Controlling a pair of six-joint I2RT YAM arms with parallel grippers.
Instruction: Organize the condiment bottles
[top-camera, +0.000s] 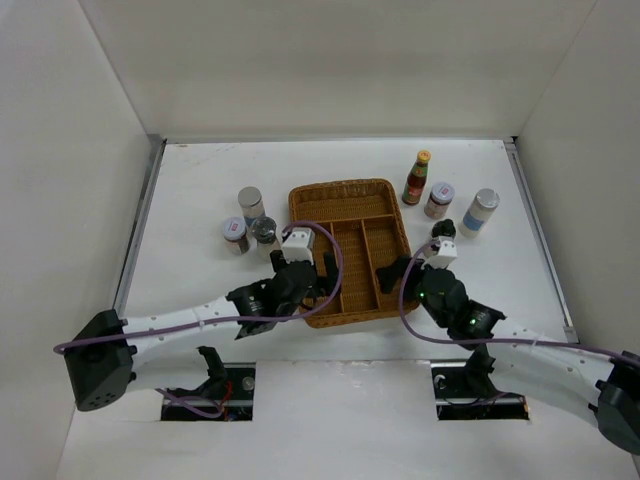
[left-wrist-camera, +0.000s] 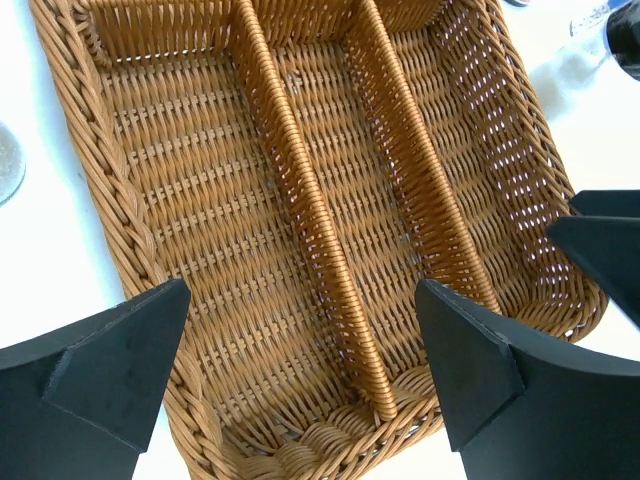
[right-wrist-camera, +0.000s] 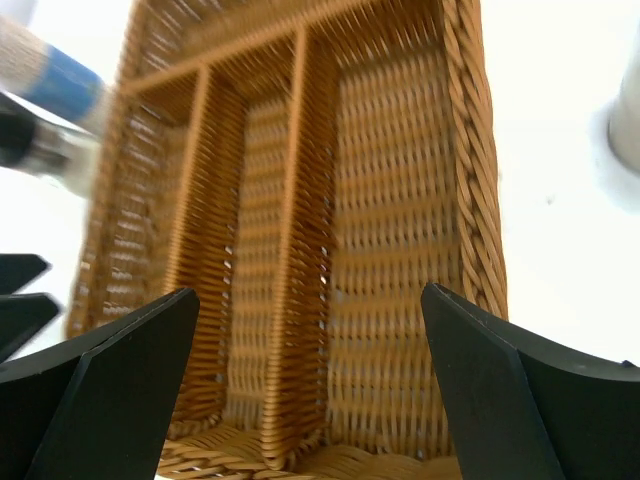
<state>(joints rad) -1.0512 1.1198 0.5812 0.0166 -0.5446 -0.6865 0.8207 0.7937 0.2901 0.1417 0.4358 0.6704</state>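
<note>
White table (top-camera: 200, 180); left gripper (left-wrist-camera: 302, 300), right gripper (right-wrist-camera: 310, 295) wide open, empty, over tray's (top-camera: 340, 186) near end; best swung outward toward flanking jars (top-camera: 250, 203).

The top camera looks down from above and behind the arm bases, taking in the whole table (top-camera: 200, 180). Each wrist camera sits close over the near end of the wicker tray (left-wrist-camera: 110, 190) and faces far along it, one past the left gripper (left-wrist-camera: 300, 300), the other past the right gripper (right-wrist-camera: 308, 298). All three views share the tray's dividers (right-wrist-camera: 297, 180).
</note>
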